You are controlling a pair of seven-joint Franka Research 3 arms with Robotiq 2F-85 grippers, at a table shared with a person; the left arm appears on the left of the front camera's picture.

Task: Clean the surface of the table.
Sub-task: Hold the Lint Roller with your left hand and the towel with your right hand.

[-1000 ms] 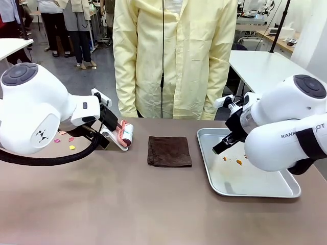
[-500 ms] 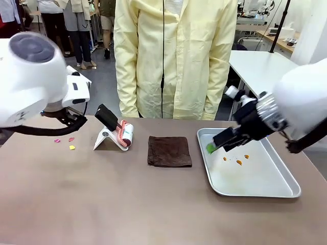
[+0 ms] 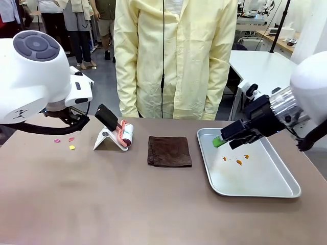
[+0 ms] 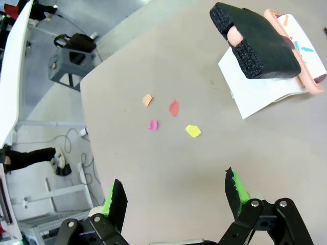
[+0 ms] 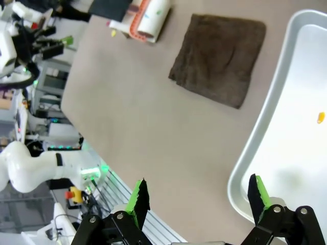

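Observation:
The grey-brown table (image 3: pixel 102 204) carries several small coloured paper scraps (image 3: pixel 71 147) near its far left. In the left wrist view my left gripper (image 4: pixel 174 182) hovers open above those scraps (image 4: pixel 173 108), nothing between its green pads. Over the far left corner of the metal tray (image 3: pixel 276 191) my right gripper (image 3: pixel 227 140) hangs open and empty. The right wrist view has the right gripper (image 5: pixel 198 182) above the tray's rim (image 5: pixel 255 153) and bare table (image 5: pixel 153 127).
A lint roller (image 3: pixel 122 133) with a black handle leans on a white stand left of centre. A folded brown cloth (image 3: pixel 169 151) lies mid-table. A few orange crumbs (image 3: pixel 239 162) lie in the tray. A person in a yellow coat (image 3: pixel 173 56) stands at the far edge.
My left arm rose and drew back to the left, uncovering the lint roller. My right arm lifted and pulled back right, its gripper now higher over the tray's corner.

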